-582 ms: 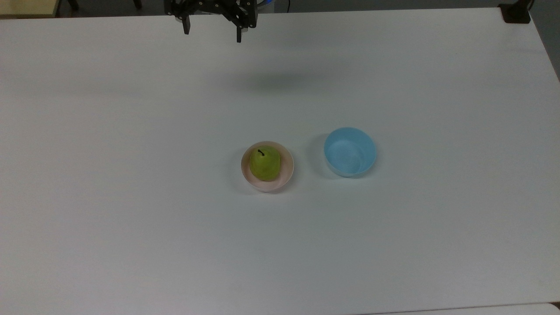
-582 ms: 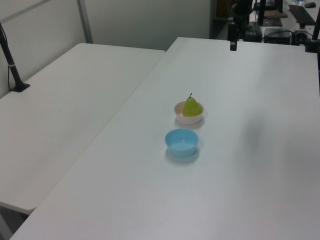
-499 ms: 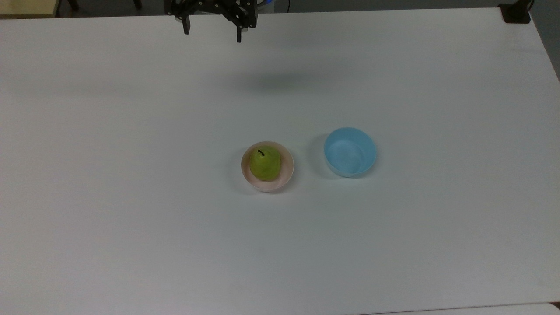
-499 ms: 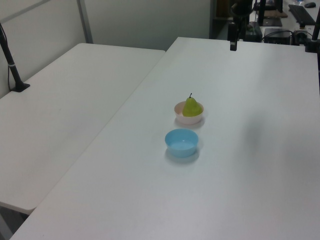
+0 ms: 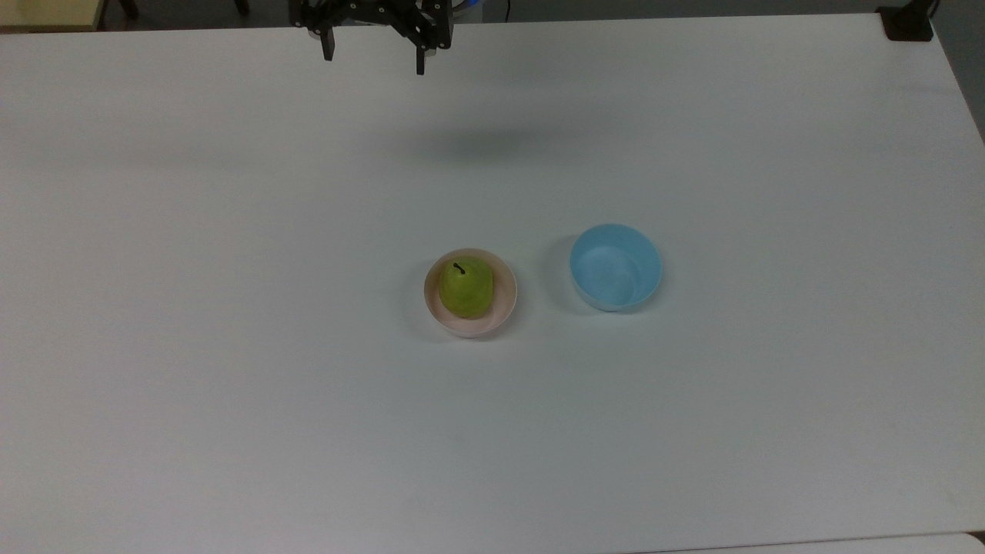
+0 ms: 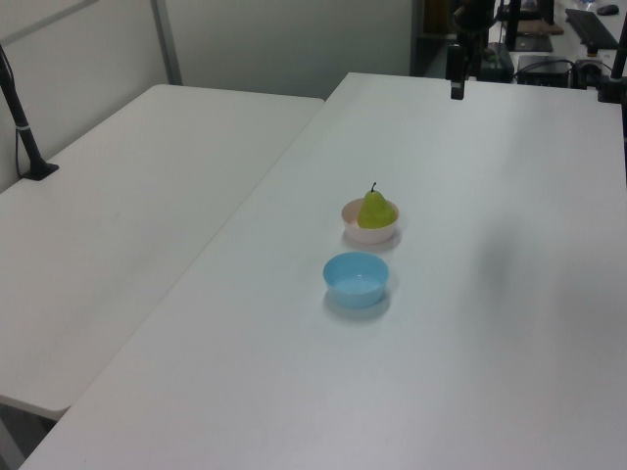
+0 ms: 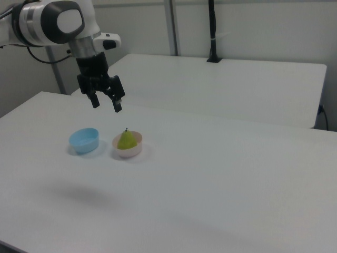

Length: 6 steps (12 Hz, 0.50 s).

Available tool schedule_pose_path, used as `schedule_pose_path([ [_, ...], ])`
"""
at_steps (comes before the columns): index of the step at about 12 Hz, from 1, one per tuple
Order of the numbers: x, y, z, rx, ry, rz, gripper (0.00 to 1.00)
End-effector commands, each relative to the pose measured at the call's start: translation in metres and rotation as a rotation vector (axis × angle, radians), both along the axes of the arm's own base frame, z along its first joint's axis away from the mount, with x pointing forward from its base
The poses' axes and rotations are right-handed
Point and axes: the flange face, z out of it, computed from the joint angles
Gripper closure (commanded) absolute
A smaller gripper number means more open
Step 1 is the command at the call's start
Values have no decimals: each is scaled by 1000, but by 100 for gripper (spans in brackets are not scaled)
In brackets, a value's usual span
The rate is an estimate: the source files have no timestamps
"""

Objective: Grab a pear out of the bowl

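A yellow-green pear (image 5: 465,287) (image 6: 375,210) (image 7: 126,139) with a short dark stem stands upright in the pale pink bowl (image 5: 504,306) (image 6: 371,234) (image 7: 131,152) near the table's middle. My gripper (image 5: 375,61) (image 7: 106,103) hangs open and empty high above the table, at the top edge of the top view, far from the bowl. In the right view it is up and to the left of the pear. The left view has one black finger (image 6: 457,85) at the far end of the table.
An empty light blue bowl (image 5: 616,267) (image 6: 357,279) (image 7: 84,140) sits close beside the pink one, to the top view's right. The white table (image 5: 231,385) is bare around both bowls. A second white table (image 6: 118,215) adjoins it, with a black post (image 7: 212,31).
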Motion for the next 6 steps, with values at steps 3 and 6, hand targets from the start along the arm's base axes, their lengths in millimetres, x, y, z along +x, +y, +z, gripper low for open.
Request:
schedule_pose_path([
  [3,10,3,-1,24,-63,65,0],
  [6,22,14,-14,48,-88,89,0],
])
